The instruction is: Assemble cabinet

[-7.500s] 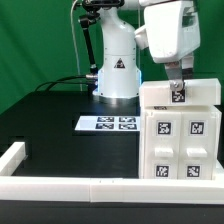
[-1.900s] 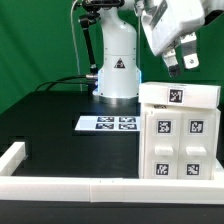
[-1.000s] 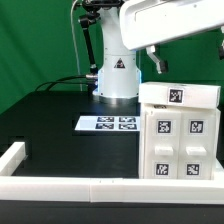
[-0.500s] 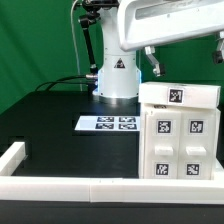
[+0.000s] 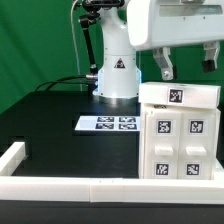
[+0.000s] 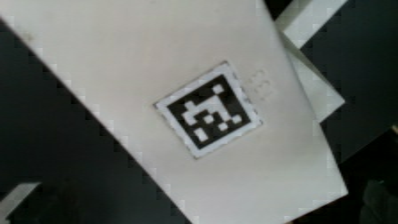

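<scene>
1. Cabinet [image 5: 180, 135]: white box body, standing on the black table [image 5: 60, 130] at the exterior view's right, tagged front toward the camera, top panel lying flat across it.
2. Gripper [image 5: 186, 66]: hangs above the cabinet, clear of it; two fingers [image 5: 165, 68] spread wide apart, nothing between them. One finger shows a little left of the top panel's centre in the exterior view, the other near its right end.
3. Governing relation: the cabinet lies straight below the gripper. The top panel [image 6: 178, 110] fills the wrist view, its single tag [image 6: 214, 110] near centre, so the approach looks roughly centred, judged only.
4. Long axis: the top panel runs left to right in the exterior view; the finger spread runs at an angle to that line. In the wrist view the panel appears diagonal.
5. Facing: two drawer blocks [image 5: 180, 145] with two tags each face the exterior camera; top tag faces up.
6. Marker board [image 5: 108, 124]: flat on the table, well apart from the gripper, toward the exterior view's left of the cabinet.
7. Border rail [image 5: 70, 185]: low, white, along the near table edge.
</scene>
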